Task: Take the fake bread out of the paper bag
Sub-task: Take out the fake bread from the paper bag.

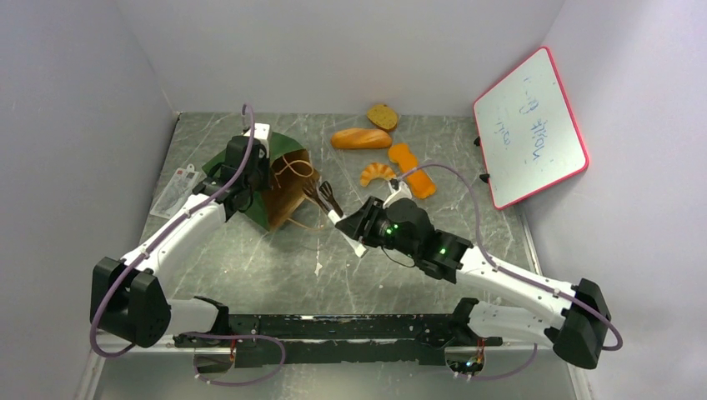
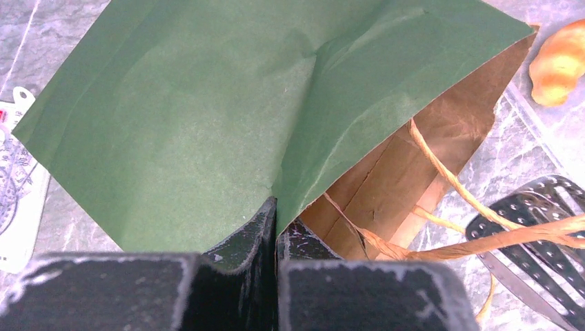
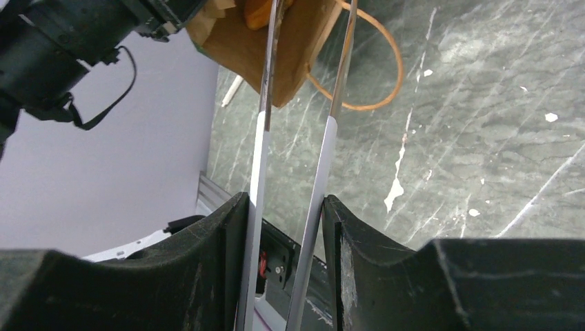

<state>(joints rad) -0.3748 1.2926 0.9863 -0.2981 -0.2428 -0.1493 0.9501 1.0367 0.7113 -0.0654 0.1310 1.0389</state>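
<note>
The green paper bag [image 1: 250, 162] lies tilted, with its brown mouth [image 1: 292, 190] facing right. My left gripper [image 1: 243, 179] is shut on the bag's edge [image 2: 276, 214]. My right gripper [image 1: 360, 225], part open, holds silver tweezers [image 3: 265, 103], whose dark tips [image 1: 323, 196] are at the bag's mouth. An orange bread piece [image 3: 256, 10] shows inside the bag [image 3: 283, 55]. Outside it lie a croissant [image 1: 377, 172], a loaf [image 1: 360, 138], a long flat orange piece [image 1: 412, 169] and a speckled slice [image 1: 383, 116].
A red-framed whiteboard [image 1: 529, 125] leans on the right wall. A clear plastic packet [image 1: 175, 190] lies left of the bag. The bag's cord handles [image 2: 448, 172] loop out over the table towards the tweezer tips [image 2: 531, 227].
</note>
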